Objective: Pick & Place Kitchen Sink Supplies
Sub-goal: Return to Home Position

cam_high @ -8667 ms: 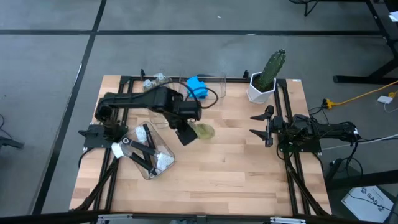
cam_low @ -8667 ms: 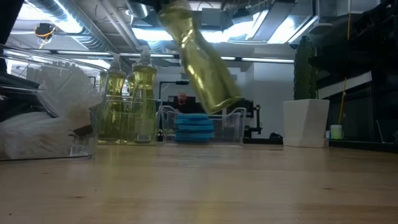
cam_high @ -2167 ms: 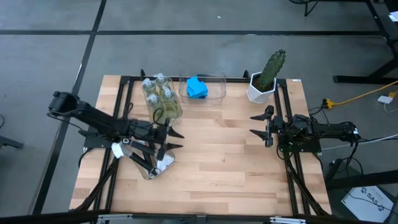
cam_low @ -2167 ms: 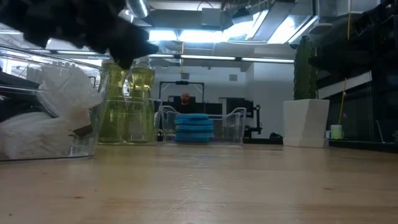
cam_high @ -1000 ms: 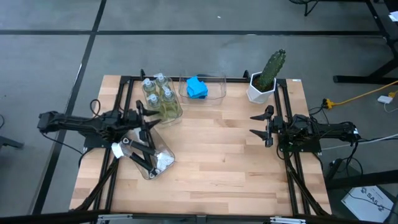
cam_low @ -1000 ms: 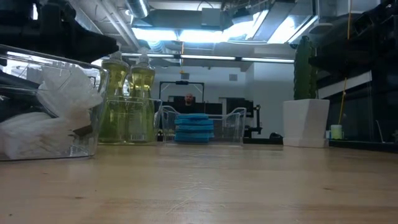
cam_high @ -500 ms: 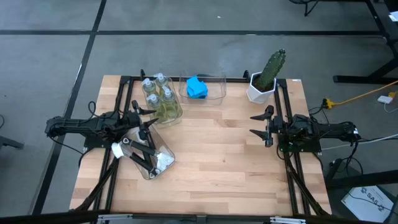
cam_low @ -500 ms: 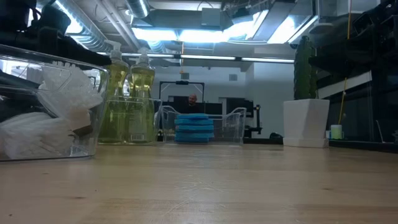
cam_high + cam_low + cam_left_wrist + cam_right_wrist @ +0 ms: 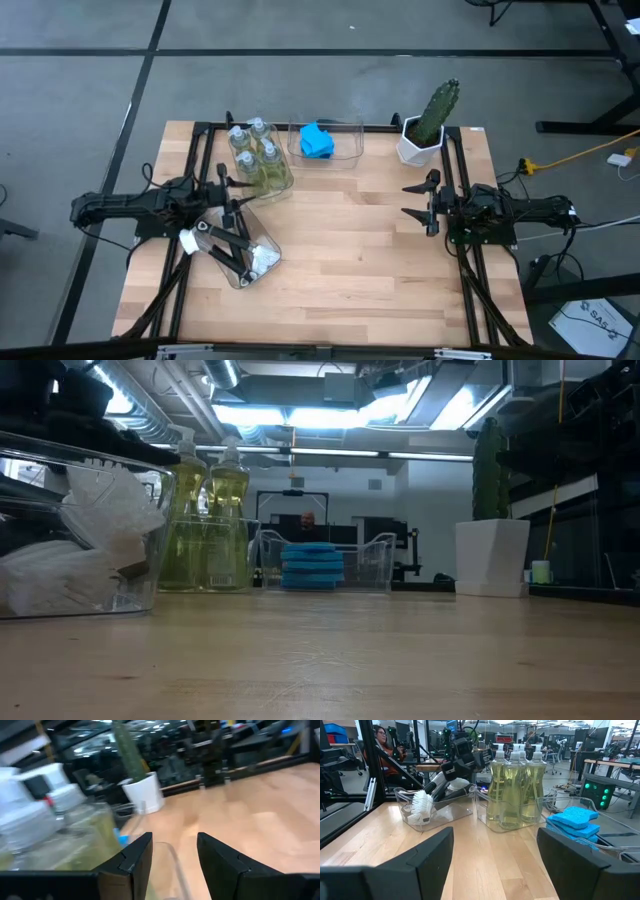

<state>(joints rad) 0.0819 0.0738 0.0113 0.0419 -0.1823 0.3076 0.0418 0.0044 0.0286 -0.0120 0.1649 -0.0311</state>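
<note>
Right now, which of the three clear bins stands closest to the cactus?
The sponge bin, holding blue sponges, next to the cactus; the soap bin and brush bin stand farther left.

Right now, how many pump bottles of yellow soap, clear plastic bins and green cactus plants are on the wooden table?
Clear pump bottles of yellow soap: 4
Clear plastic bins: 3
Green cactus in a white pot: 1
Total: 8

1. Left arm (image 9: 120,205), behind the left pincer (image 9: 232,195): slim, black, jointed.
2. Right arm (image 9: 520,212), behind the right pincer (image 9: 412,200): black, with thin looping cables (image 9: 503,180).
3. Pincer fingers (image 9: 415,865): dark, angular, flat-faced.
</note>
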